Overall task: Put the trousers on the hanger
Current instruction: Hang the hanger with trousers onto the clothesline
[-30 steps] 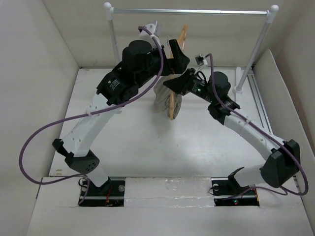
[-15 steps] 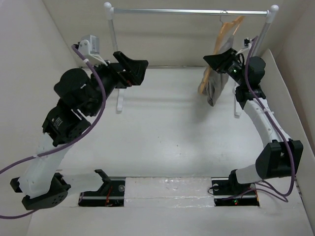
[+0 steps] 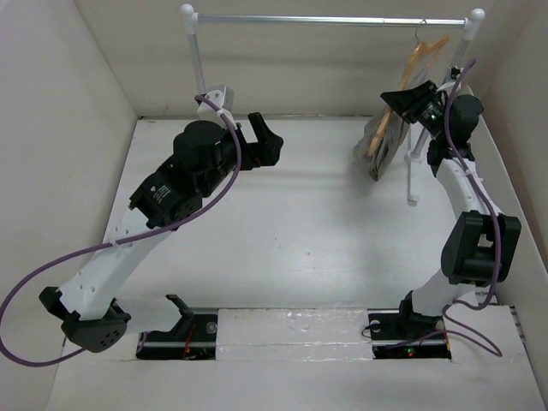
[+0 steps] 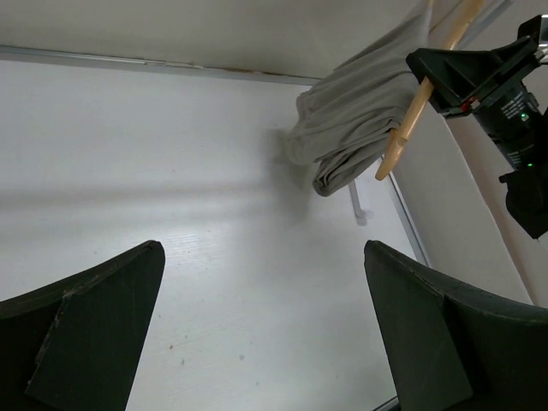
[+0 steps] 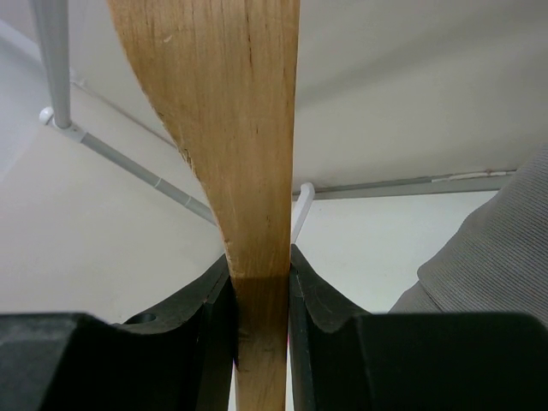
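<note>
The hanger (image 3: 421, 56) of light wood hangs tilted at the back right, its thin hook up by the rail. My right gripper (image 3: 412, 99) is shut on its wooden frame; the right wrist view shows the wood (image 5: 240, 128) clamped between both black fingers (image 5: 261, 291). The grey-beige trousers (image 3: 382, 147) are draped over the hanger's lower part and hang in folds above the table (image 4: 355, 120); an edge shows beside the fingers (image 5: 492, 248). Whether the hook rests on the rail I cannot tell. My left gripper (image 3: 266, 141) is open over the table's back left, holding nothing (image 4: 261, 325).
A silver rail (image 3: 334, 20) spans the back on white posts (image 3: 196, 64), the right post's foot (image 3: 413, 199) standing just behind the trousers. White walls enclose the table (image 3: 282, 231) on three sides. The left arm stretches diagonally across the left half.
The right arm carried the hanger with the trousers from the table's middle to the back right under the rail. The left arm pulled away to the left, its gripper staying open.
</note>
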Available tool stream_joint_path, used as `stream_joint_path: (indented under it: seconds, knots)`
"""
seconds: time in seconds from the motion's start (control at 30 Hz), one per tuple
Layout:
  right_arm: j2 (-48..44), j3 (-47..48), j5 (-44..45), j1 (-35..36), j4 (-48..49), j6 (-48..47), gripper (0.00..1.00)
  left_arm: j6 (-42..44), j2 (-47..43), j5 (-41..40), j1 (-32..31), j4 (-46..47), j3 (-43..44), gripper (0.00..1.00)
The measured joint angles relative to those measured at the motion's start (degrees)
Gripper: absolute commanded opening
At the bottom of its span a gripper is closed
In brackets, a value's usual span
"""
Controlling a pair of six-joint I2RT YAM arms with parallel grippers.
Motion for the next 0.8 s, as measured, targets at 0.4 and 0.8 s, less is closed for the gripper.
stream_joint_path:
  seconds: [0.4,0.8]
  knots:
    - [3.54,3.19,-2.49,-3.74,4.63,3.91,0.0,-0.9,-0.17,1.16,0.0,0.74,0.0,0.99]
    - [10.99,7.58,-3.87,-8.07,8.61,6.86,0.0,-0.9,1.79,1.11,0.0,0.68,0.02,0.99]
